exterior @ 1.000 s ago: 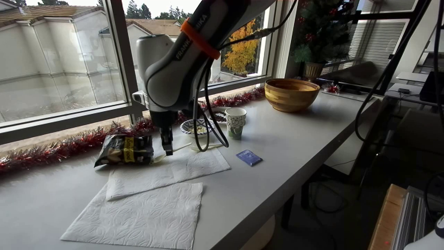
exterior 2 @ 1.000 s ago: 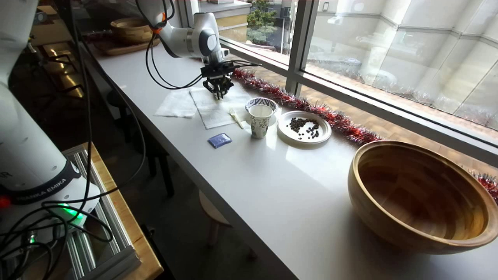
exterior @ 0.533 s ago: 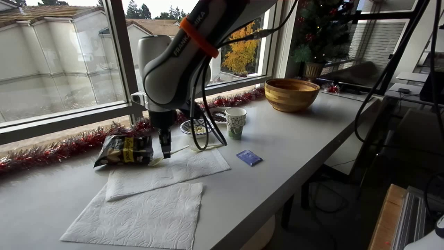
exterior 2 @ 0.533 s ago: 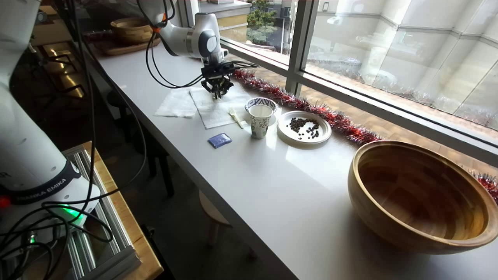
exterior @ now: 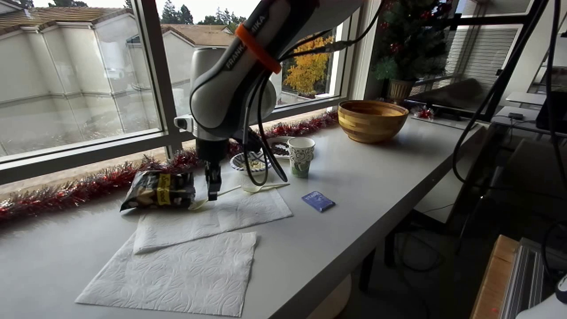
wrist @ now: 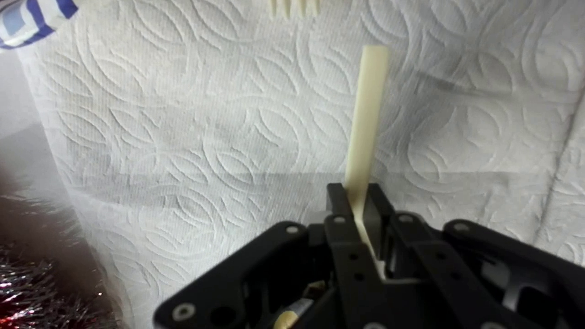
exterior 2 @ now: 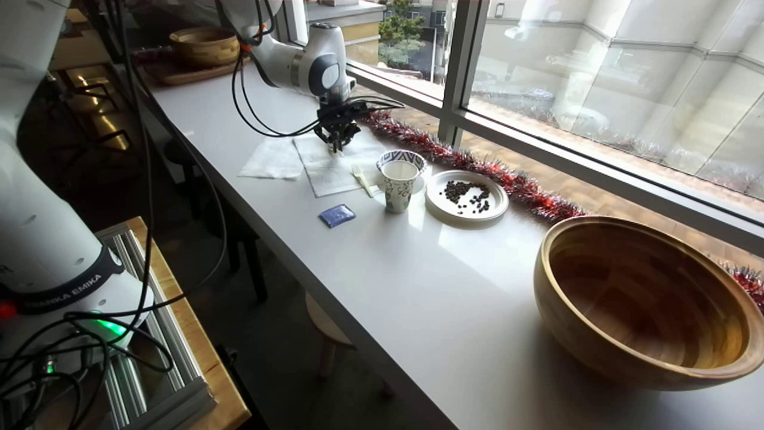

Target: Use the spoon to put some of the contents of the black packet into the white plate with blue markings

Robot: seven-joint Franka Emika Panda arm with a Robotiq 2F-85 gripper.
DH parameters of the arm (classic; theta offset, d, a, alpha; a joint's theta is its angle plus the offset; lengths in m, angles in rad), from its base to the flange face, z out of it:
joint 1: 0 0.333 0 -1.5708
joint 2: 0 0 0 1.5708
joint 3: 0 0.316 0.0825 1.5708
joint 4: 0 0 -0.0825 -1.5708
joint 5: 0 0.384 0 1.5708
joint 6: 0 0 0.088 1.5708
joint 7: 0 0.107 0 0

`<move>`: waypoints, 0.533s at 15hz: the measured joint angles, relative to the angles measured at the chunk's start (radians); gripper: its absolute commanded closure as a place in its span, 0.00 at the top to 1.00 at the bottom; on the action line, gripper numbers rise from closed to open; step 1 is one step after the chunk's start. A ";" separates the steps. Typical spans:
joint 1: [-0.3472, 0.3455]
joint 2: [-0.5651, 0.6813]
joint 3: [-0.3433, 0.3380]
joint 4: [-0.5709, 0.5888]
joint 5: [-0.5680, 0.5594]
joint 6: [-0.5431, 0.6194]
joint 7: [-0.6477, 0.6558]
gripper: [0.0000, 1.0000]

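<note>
Grasps the spoon [wrist: 368, 114] by the handle in the pincer [wrist: 359, 201], at the lower middle of the wrist view. Points the handle's free end up and slightly right, over a towel [wrist: 205, 137]. Shows just the tines of the fork [wrist: 295, 7] at the top edge there, and the rim of the blue-marked plate [wrist: 27, 25] at the upper left.

In an exterior view, has the spoon's bowl end left of centre, just beside the packet [exterior: 172, 195]; cannot tell about contact. Rests the packet on the tabletop [exterior: 66, 248], with a yellow label [exterior: 164, 190] on its face. Has the blue-marked plate near the middle of the frame, apart from the packet, with pale bits [exterior: 256, 165] inside. Has the cup [exterior: 302, 159] upright near that plate, to its right, a sachet [exterior: 318, 201] lying flat right of centre, and a second towel [exterior: 177, 274] at the lower left, touching the first.

In an exterior view, shows a second plate [exterior 2: 500, 203] strewn with dark bits [exterior 2: 456, 191] just right of the cup, tinsel [exterior 2: 465, 158] trailing diagonally toward the right, and the wooden bowl [exterior 2: 650, 316] in the lower right.
</note>
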 measured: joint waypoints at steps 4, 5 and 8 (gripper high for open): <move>-0.067 0.010 0.048 -0.024 0.055 0.047 -0.109 0.03; -0.081 0.013 0.059 -0.026 0.067 0.050 -0.137 0.03; -0.117 0.018 0.090 -0.034 0.100 0.052 -0.219 0.03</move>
